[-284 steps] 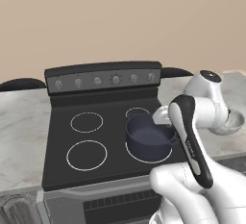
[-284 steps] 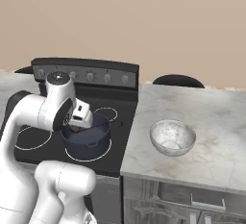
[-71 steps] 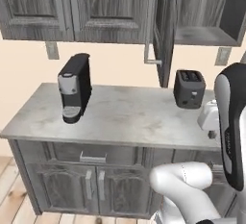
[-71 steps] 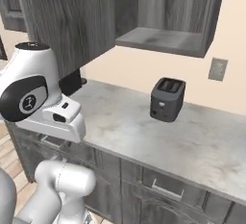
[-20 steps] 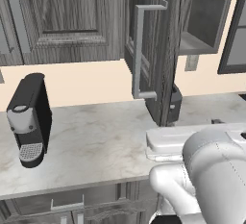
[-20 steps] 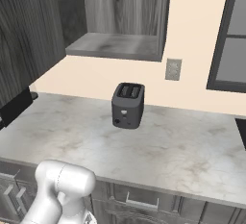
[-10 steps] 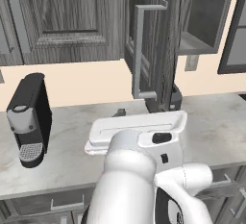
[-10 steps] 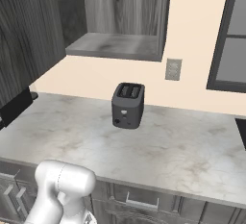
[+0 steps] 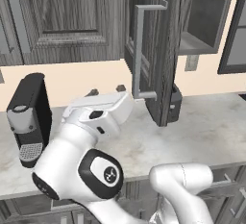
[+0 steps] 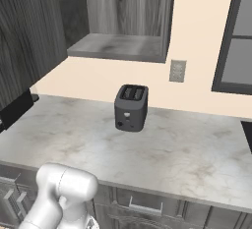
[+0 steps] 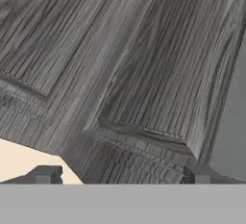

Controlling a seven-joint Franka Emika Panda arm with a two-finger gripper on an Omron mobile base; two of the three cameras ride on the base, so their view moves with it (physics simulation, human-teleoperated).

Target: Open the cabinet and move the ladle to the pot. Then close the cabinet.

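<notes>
Marble counter [image 10: 187, 159] carries a toaster [image 10: 131, 107]; above it we note the cabinet [image 9: 158, 50] standing open, its door swung outward. Our gripper [image 11: 120, 174] faces that door, fingers spread, empty.

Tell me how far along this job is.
Done: the cabinet door stands swung open, its shelf bare. Whether the ladle reached the pot cannot be told from here. In hand: the gripper, jaws apart and holding nothing, faces the cabinet's wood panel. Left: closing the door.
</notes>
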